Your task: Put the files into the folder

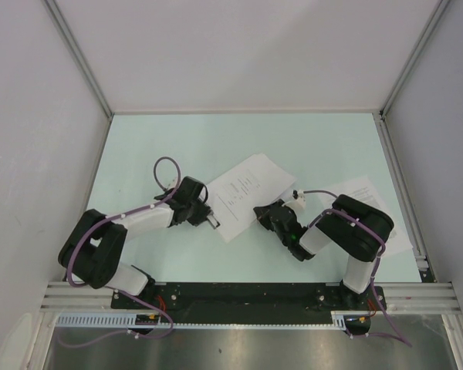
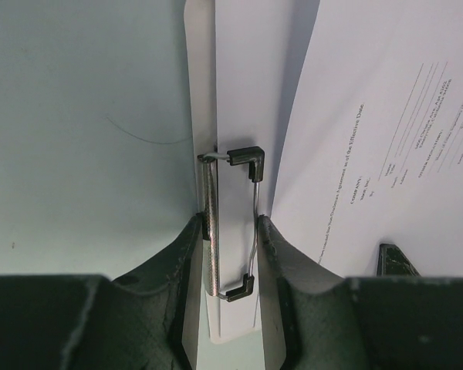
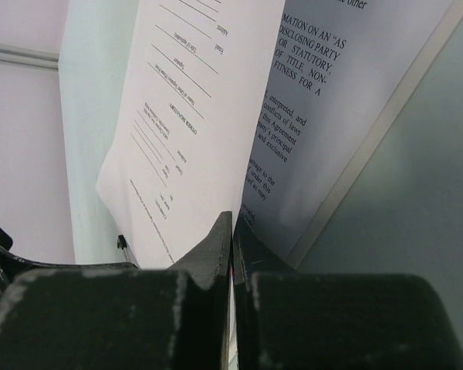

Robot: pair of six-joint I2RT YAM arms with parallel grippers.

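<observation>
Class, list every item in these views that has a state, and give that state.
left hand: clamped on the clip
clip: pinched in that hand
right hand: shut on the held sheet
held sheet: gripped at its edge, lifted
spare sheet: lying flat on the table

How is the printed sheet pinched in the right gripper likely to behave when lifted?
Probably floppy: the sheet curves away from the right gripper, which pinches only its edge. Likely light too, since that thin pinch holds it raised.
</observation>
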